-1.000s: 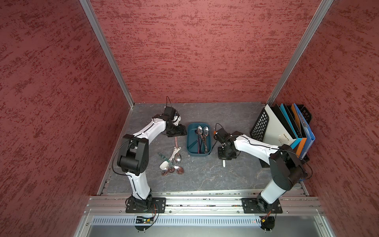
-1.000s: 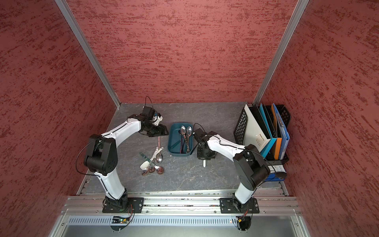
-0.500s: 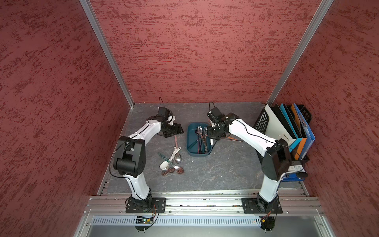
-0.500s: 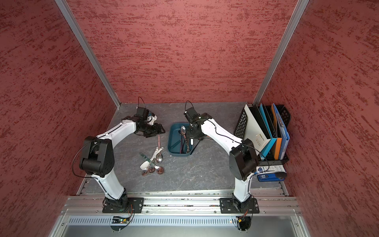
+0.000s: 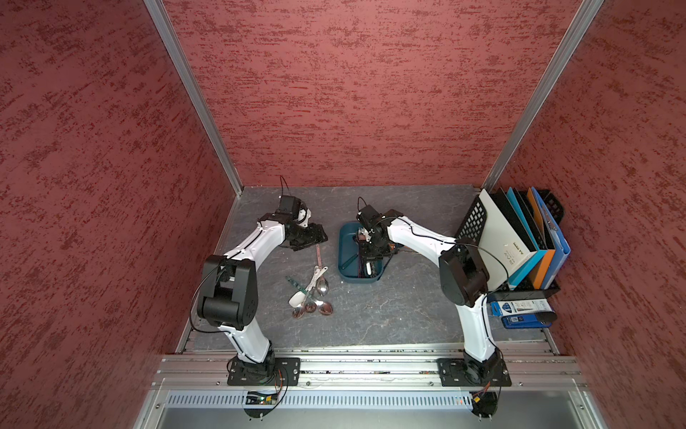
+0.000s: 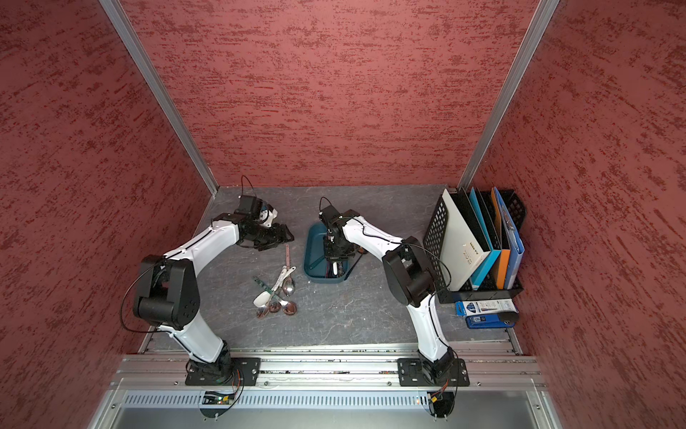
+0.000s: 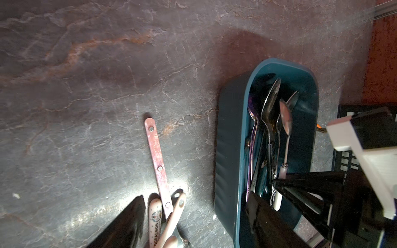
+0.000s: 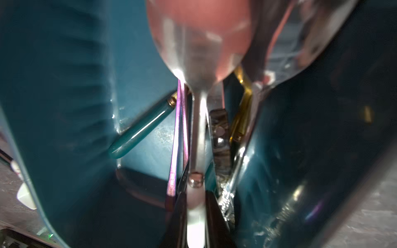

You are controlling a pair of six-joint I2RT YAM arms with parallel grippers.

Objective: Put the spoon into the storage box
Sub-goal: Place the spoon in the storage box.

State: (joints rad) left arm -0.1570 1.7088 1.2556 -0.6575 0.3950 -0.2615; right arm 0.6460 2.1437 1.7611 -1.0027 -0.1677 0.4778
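Note:
The dark teal storage box (image 5: 344,256) (image 6: 312,249) sits mid-table with several spoons lying inside it (image 7: 268,111). My right gripper (image 5: 369,257) (image 6: 336,256) (image 8: 196,199) hangs low over the box's near half, shut on the white handle of a metal spoon (image 8: 199,53) (image 7: 286,118). That spoon's bowl points toward the far end of the box, above the others. My left gripper (image 5: 319,236) (image 6: 287,236) (image 7: 195,196) is open and holds nothing. It hovers left of the box, above the far end of a pile of loose spoons (image 5: 313,293) (image 6: 276,293).
A pink riveted handle (image 7: 158,163) sticks out of the pile toward the left gripper. A black mesh file rack (image 5: 471,219) with folders stands at the right wall, with blue boxes (image 5: 519,312) in front of it. A thin dark stick (image 6: 354,263) lies beside the box's right side.
The right arm carried the white-handled spoon from the table right of the box to the box's far end, then back and down over it. The left gripper drew slightly to the left.

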